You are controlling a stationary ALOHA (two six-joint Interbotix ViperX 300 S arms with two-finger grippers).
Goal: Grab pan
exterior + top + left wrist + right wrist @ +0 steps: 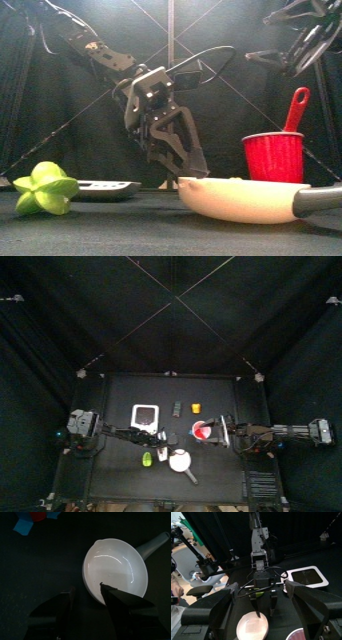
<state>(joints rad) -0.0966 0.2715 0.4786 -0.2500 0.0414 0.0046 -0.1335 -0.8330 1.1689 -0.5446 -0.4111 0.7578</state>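
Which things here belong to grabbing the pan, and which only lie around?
For the job: pan; left gripper, open at the pan's rim.
Lying about: red cup; green star-shaped toy; white rectangular device; right gripper.

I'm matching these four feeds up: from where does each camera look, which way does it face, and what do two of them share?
Top: high overhead, straight down on the table; both arms show.
Front: table height, level across; the pan near, the left gripper behind it.
Left wrist: down between open jaws at the pan's rim.
Right wrist: across the table past the right gripper, open, toward the left arm.
All four share the pan.
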